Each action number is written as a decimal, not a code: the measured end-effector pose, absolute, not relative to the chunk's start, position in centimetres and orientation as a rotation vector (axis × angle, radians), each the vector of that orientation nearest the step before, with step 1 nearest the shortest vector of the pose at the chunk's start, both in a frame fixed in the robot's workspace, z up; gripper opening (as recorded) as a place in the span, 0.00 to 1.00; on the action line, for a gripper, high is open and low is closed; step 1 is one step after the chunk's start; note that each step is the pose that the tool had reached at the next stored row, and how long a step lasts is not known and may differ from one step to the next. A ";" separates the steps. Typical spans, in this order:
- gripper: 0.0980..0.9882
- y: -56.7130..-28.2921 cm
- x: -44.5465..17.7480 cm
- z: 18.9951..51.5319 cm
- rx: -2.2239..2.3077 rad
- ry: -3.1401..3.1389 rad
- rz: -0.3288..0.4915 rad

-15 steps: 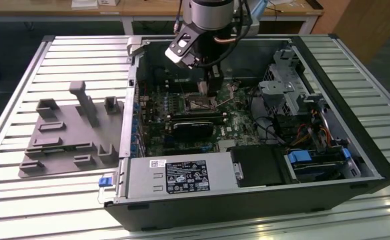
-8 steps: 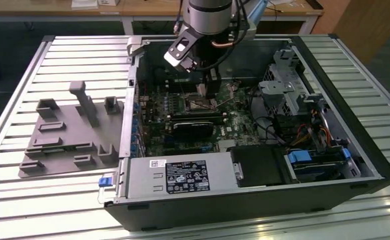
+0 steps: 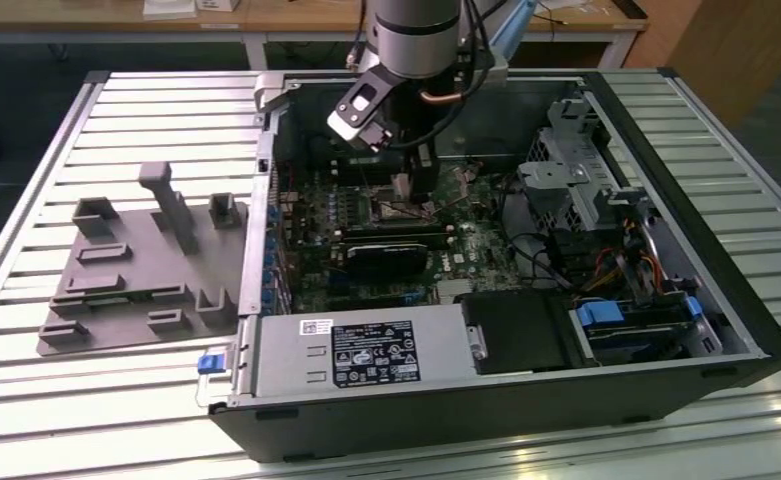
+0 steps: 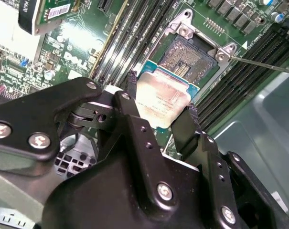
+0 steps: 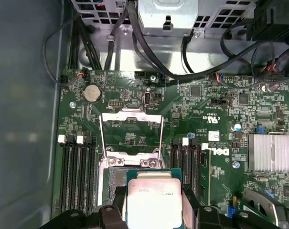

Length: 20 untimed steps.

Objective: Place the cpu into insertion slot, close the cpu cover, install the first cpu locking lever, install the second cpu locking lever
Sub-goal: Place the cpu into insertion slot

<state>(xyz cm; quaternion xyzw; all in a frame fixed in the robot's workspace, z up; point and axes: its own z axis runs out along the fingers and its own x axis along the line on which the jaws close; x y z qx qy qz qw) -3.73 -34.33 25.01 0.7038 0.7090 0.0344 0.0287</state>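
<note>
My gripper (image 4: 162, 98) is shut on the cpu (image 4: 165, 93), its black fingers (image 4: 131, 88) pressing two opposite edges of the silver-topped chip. The cpu hangs a little above the insertion slot (image 4: 191, 53), covering part of it, and the slot's dark contact field shows beyond the chip. In the first wrist view the cpu (image 5: 154, 202) sits between the gripper (image 5: 154, 206) fingers, with the insertion slot (image 5: 115, 177) showing beside it. The cpu cover (image 5: 132, 113) stands flipped open past the slot. A thin lever wire (image 4: 263, 65) juts out beside the slot. In the exterior view the gripper (image 3: 408, 188) reaches down into the case.
Long black memory slots (image 5: 77, 171) flank the socket on both sides. A black card (image 3: 390, 250), a power supply (image 3: 363, 355) and a drive cage (image 3: 577, 170) fill the open computer case. Cables (image 5: 149, 52) hang near the board's edge. A grey fixture block (image 3: 137, 270) lies outside on the slatted table.
</note>
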 end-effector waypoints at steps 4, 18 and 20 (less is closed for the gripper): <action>0.50 -34.2 -3.8 24.5 2.169 2.183 0.097; 0.50 -33.2 -4.1 23.2 2.170 2.168 0.082; 0.50 -33.1 -4.2 23.0 2.172 2.165 0.081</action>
